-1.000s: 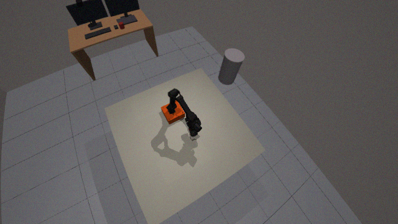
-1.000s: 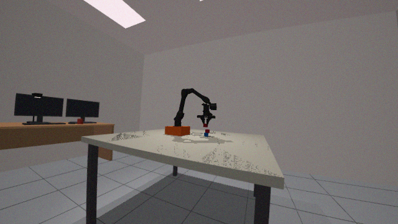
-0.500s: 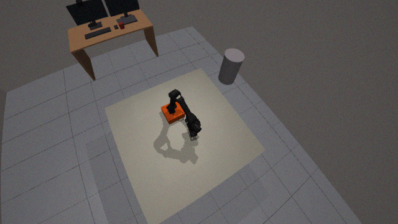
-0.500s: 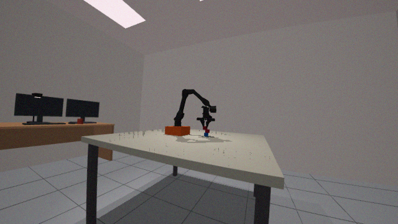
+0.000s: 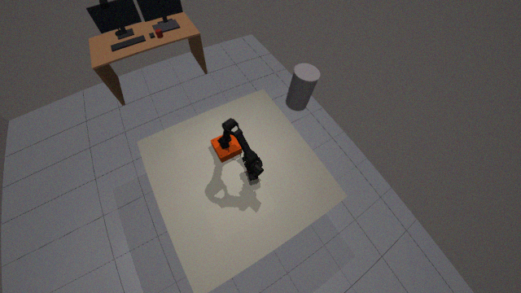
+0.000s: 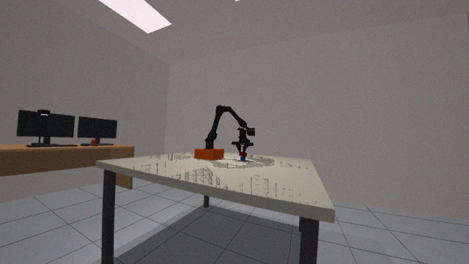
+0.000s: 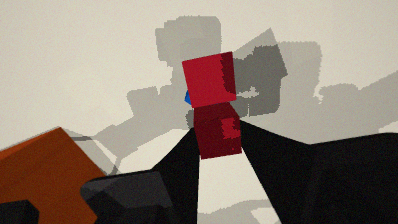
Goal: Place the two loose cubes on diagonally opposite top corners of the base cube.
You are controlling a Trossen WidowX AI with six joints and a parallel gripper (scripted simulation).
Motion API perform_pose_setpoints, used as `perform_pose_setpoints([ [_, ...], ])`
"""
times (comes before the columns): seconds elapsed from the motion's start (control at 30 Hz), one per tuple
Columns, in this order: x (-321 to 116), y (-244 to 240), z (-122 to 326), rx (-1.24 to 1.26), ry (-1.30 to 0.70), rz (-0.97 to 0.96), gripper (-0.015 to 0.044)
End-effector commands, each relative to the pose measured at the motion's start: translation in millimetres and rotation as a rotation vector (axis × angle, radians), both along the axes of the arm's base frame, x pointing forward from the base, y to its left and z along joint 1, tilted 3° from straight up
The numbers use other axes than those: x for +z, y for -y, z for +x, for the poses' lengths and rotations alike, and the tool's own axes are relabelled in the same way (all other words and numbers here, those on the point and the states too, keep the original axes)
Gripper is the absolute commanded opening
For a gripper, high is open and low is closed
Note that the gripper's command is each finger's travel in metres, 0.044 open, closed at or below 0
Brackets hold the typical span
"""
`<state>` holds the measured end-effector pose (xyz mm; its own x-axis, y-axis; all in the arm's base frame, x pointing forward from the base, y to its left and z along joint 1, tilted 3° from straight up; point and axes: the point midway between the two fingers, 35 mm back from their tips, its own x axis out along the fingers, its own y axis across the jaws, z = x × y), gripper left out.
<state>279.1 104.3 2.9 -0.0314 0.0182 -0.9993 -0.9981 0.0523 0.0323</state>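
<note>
The blue base cube (image 6: 242,159) (image 7: 188,98) stands on the table. In the wrist view only a sliver of it shows at the left edge of a red cube (image 7: 204,80), which sits on top of it. My gripper (image 5: 253,180) (image 6: 242,151) (image 7: 216,128) points down and is shut on a second red cube (image 7: 215,137). In the wrist view the held cube appears directly below the first red cube, their outlines meeting; whether they touch is unclear. In the exterior view the red cubes merge into one red patch above the blue. In the top view the arm hides all the cubes.
The arm's orange base block (image 5: 228,148) (image 6: 209,154) (image 7: 45,170) is on the table (image 5: 293,179) (image 6: 165,176), at the lower left in the wrist view. The arm's shadow falls around the cubes. A desk with monitors and a grey cylinder (image 5: 302,87) are away from the table.
</note>
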Motion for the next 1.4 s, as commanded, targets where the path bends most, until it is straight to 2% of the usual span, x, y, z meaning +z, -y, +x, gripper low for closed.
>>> perform_pose_setpoints([
  [0.0, -5, -1, -1, -0.004, -0.003, 0.005, 0.0105],
  [0.73, -7, -1, -1, -0.004, -0.003, 0.005, 0.0105],
  [0.87, -7, -1, -1, -0.004, -0.003, 0.005, 0.0205],
  [1.37, 10, 0, 0, 0.0, -0.002, 0.0, 0.0205],
])
